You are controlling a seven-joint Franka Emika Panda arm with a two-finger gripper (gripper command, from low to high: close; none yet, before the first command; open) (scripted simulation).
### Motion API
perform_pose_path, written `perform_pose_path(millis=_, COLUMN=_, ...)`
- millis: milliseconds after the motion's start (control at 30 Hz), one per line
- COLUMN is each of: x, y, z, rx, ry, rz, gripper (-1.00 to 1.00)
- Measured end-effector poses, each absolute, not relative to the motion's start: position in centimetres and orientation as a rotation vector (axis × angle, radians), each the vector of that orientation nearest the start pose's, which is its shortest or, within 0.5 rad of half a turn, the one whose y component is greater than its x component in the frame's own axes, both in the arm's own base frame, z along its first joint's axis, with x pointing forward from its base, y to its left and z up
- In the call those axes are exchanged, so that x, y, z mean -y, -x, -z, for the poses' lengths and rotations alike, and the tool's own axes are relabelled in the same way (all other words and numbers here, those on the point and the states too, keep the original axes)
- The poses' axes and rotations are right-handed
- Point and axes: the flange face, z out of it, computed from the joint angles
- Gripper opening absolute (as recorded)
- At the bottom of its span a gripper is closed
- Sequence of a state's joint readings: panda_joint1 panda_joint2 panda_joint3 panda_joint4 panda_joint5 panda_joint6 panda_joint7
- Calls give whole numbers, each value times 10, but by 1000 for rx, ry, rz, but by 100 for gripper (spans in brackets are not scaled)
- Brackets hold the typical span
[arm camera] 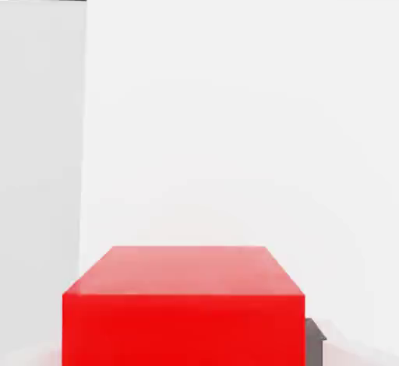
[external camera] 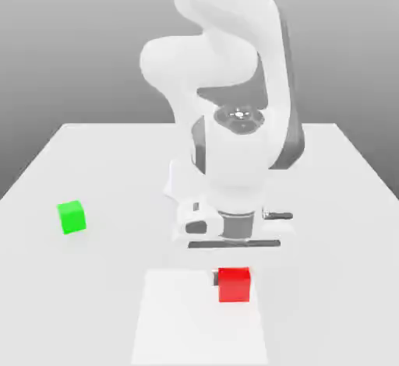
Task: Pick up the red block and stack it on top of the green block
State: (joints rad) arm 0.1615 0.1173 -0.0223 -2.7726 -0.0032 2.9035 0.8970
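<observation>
Currently listed, exterior view first. Item one: the white table (external camera: 93, 154), pale and bare-topped, running back to a grey backdrop. Item two: a brighter white rectangular patch (external camera: 179, 318) on the table's near part. Item three: the white arm (external camera: 234, 84), bent forward and down over the table's middle, its hand pointing downward. Item four: the gripper (external camera: 232, 257), low above the near patch, its dark cross-bar level just over the red block; a dark fingertip shows just left of the cube. Item five: the red block (external camera: 234, 284), a plain cube directly beneath the hand, over the patch's far edge, a little toward the exterior view's right. Item six: the green block (external camera: 72, 216), a plain cube standing alone on the table at the exterior view's left, well apart from the red block and from the arm.

Hand view next. The red block (arm camera: 183, 310) sits very close to the camera, top face and one side face showing, squarely between the jaws. A dark finger (arm camera: 314, 339) shows just beside one side of the cube. Fingers drawn in narrow, closed against the red block. Beyond the cube lies the bright patch (arm camera: 234, 123) and the table (arm camera: 39, 123) beside it.
</observation>
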Motion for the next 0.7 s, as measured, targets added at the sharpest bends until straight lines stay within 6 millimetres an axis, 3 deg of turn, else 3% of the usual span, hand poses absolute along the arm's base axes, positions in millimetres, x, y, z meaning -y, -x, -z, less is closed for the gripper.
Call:
perform_pose_path(millis=267, x=-52, y=-373, z=-211, rx=-1119, ry=2932, rz=-4, gripper=-100)
perform_pose_path(millis=500, x=43, y=-363, z=-239, rx=-826, ry=2982, rz=-61, gripper=-100)
perform_pose_path(millis=700, x=122, y=-331, z=-255, rx=-535, ry=3018, rz=-62, gripper=-100)
